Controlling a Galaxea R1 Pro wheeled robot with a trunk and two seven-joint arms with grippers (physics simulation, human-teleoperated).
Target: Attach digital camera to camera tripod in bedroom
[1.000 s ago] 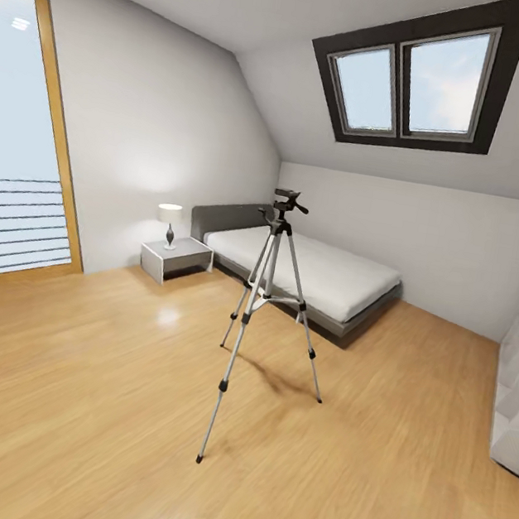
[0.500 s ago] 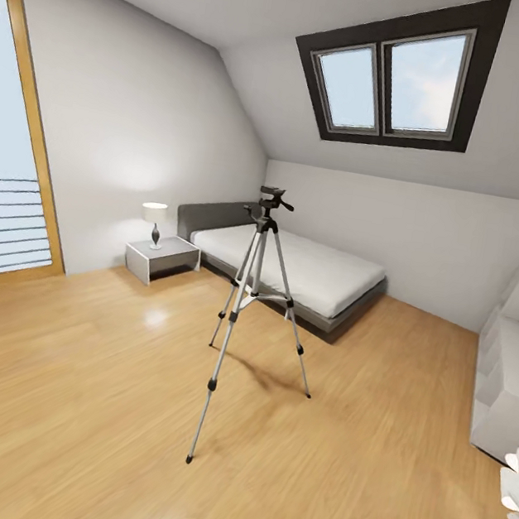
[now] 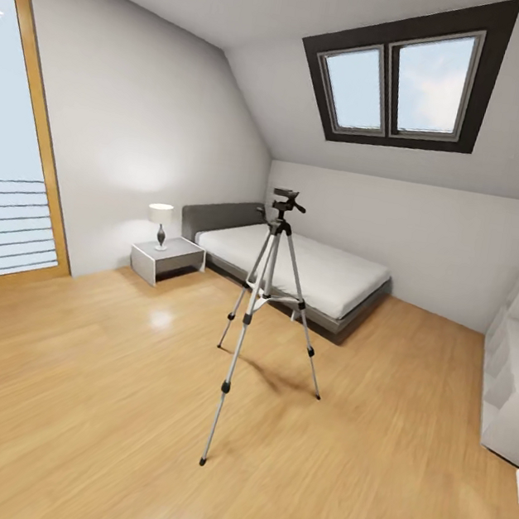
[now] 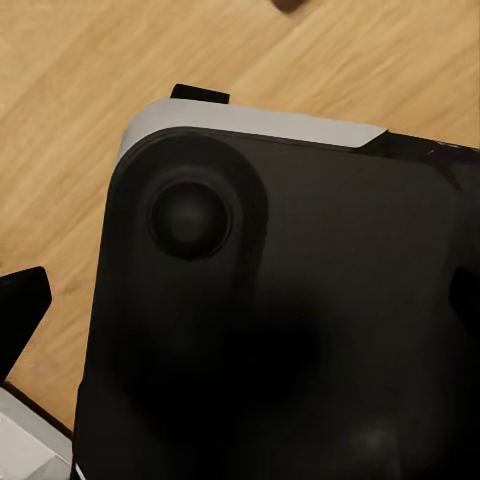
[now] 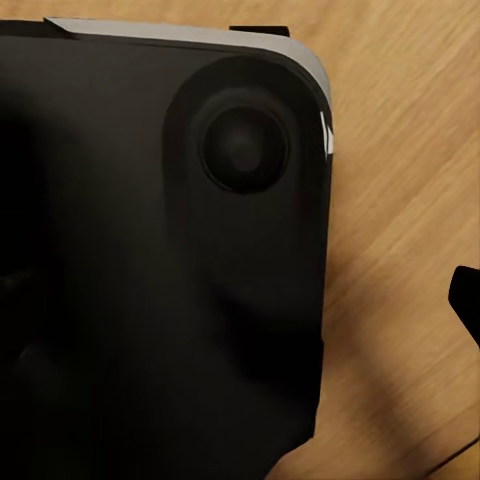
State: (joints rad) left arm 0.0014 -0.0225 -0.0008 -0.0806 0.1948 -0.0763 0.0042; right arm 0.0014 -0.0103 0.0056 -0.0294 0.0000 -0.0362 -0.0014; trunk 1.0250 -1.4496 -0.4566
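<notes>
Standing near the middle of the bedroom's light wood floor (image 3: pixel 103 402), the camera tripod (image 3: pixel 264 310) spreads its 3 silver legs in the head view, its black head and pan handle on top. Behind it lies the grey bed (image 3: pixel 308 271), with a small nightstand (image 3: pixel 167 259) and lamp (image 3: pixel 160 223) beside it. A dark-framed skylight (image 3: pixel 401 77) sits in the sloped ceiling, and a wood-framed tall window (image 3: pixel 13 145) is at the left.

From the left wrist view, a black rounded robot body panel (image 4: pixel 270 310) sits over wood floor; the left gripper's state cannot be told.

From the right wrist view, a similar black panel (image 5: pixel 160 250) covers the floor; that gripper's state cannot be told either.
</notes>
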